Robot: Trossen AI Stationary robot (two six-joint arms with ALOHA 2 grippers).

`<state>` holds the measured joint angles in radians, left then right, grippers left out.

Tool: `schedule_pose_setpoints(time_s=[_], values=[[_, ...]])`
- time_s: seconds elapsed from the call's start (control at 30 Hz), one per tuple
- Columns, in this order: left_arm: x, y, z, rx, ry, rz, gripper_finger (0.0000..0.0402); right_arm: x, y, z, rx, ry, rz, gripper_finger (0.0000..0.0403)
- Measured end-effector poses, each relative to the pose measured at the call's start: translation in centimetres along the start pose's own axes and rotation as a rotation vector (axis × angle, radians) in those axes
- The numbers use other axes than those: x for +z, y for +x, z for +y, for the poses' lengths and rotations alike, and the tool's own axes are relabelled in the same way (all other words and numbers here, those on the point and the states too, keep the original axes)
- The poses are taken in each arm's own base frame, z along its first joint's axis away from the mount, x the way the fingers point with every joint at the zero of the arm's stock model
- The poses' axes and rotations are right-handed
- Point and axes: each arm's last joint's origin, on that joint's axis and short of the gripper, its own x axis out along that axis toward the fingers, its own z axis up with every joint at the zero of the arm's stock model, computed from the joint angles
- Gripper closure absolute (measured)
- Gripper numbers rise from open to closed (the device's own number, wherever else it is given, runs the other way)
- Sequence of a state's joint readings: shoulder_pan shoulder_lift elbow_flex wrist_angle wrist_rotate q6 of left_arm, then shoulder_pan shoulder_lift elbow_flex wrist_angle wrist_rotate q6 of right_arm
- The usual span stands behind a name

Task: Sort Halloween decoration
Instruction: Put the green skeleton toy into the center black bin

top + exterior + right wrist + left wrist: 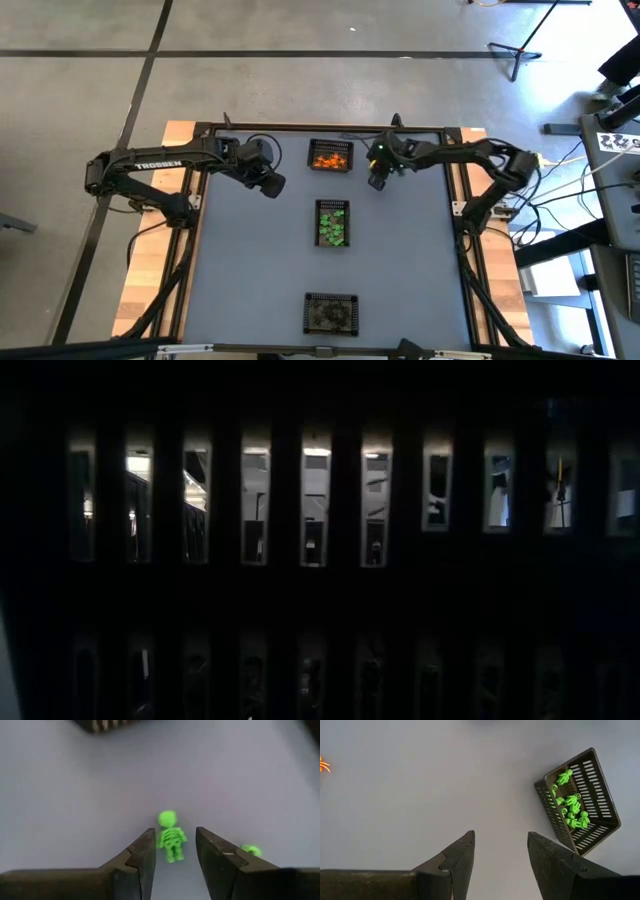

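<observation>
Grey desk (250,270) lies under me, with three mesh baskets in a line down its middle: the orange basket (331,156) at 12 o'clock, the green basket (333,223) at the centre, the dark basket (331,313) at 6 o'clock. My right tool (173,851) hangs low over the desk just to the 3 o'clock side of the orange basket, fingers spread, with a green skeleton (171,838) lying flat on the desk between them, untouched. A second green trinket (251,851) lies near it, partly hidden behind one finger. My left tool (501,851) hovers to the 9 o'clock side of the orange basket, fingers spread and holding nothing. From its wrist I see the green basket holding a heap of green figures (570,809), and an orange spider (324,765) lying alone on the desk, well apart from that basket.
</observation>
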<state>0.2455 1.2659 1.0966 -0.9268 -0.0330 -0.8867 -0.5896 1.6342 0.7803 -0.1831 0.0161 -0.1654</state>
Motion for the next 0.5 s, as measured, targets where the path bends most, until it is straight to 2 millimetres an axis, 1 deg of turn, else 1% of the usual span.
schedule_pose_setpoints(time_s=[0.07,0.17,0.23,0.3,0.43,0.5], values=[[0.0,0.0,0.0,0.0,0.0,0.0,0.0226,-0.2,0.7,0.0,0.005,0.002,0.028,0.0265],[0.0,0.0,0.0,0.0,0.0,0.0,0.0226,-0.3,1.2,-0.2,0.011,0.009,0.038,0.0265],[0.0,0.0,0.0,0.0,0.0,0.0,0.0226,-0.4,1.3,-0.1,0.012,0.01,0.044,0.0273],[0.0,0.0,0.0,0.0,0.0,0.0,0.0226,-0.4,1.4,-0.1,0.014,0.008,0.046,0.0293],[0.0,0.0,0.0,0.0,0.0,0.0,0.0226,-0.3,1.2,-0.1,0.014,0.007,0.041,0.0363],[0.0,0.0,0.0,0.0,0.0,0.0,0.0226,-0.3,1.0,-0.1,0.012,0.007,0.034,0.0387]])
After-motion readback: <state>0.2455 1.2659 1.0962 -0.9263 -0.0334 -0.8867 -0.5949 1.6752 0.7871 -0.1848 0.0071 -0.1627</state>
